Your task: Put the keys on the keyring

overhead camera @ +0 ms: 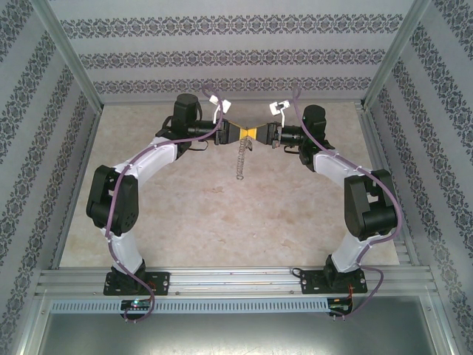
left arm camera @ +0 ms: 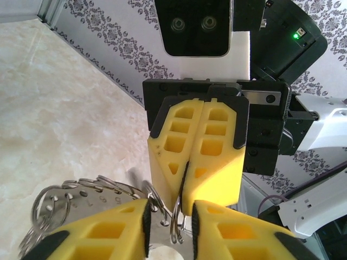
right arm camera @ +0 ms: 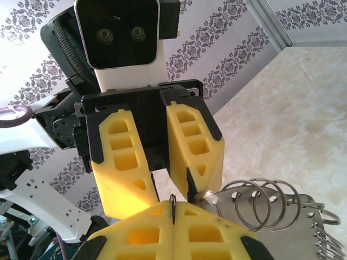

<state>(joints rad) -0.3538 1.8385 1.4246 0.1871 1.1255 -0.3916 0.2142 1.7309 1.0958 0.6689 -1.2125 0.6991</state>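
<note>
A: The right jaws are pinched shut on the thin wire of the keyring [overhead camera: 240, 159].
B: And the left jaws?
A: Parted, tip to tip with the right, the wire in their gap; contact cannot be told.
B: The keyring's place?
A: Held up between both arms, its fringe of rings dangling above the bench [overhead camera: 222, 214].

walls [overhead camera: 222, 59]: damask-striped wallpaper | tabletop [overhead camera: 222, 222]: beige marble pattern | frame [overhead camera: 236, 279]: aluminium rails
</note>
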